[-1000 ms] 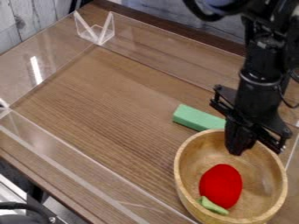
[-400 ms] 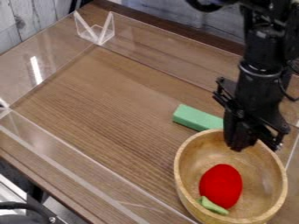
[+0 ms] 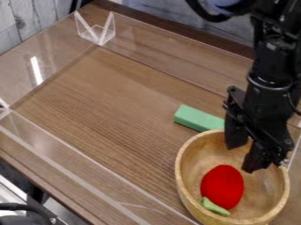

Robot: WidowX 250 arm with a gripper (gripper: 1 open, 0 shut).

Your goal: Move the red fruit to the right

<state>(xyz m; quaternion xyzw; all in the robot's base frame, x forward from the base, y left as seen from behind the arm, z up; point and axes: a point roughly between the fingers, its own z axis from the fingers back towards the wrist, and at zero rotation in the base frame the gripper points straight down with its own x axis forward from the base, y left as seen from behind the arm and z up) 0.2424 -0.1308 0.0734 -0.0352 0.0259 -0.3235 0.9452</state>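
The red fruit [image 3: 223, 185], a small red strawberry with a pale green stem, lies inside the wooden bowl [image 3: 188, 156] at the front right. My gripper [image 3: 248, 148] points straight down over the bowl's far side, just above and behind the fruit and not touching it. Its two black fingers stand apart with nothing between them, so it is open.
A green rectangular block [image 3: 198, 118] lies on the wooden table just behind the bowl's left rim. Clear acrylic walls [image 3: 47, 66] run along the left and front of the table. A small clear acrylic stand [image 3: 94, 28] sits at the back left.
The gripper's fingers have spread from shut to open and the wrist has rolled. The strawberry rests in the bowl as before.
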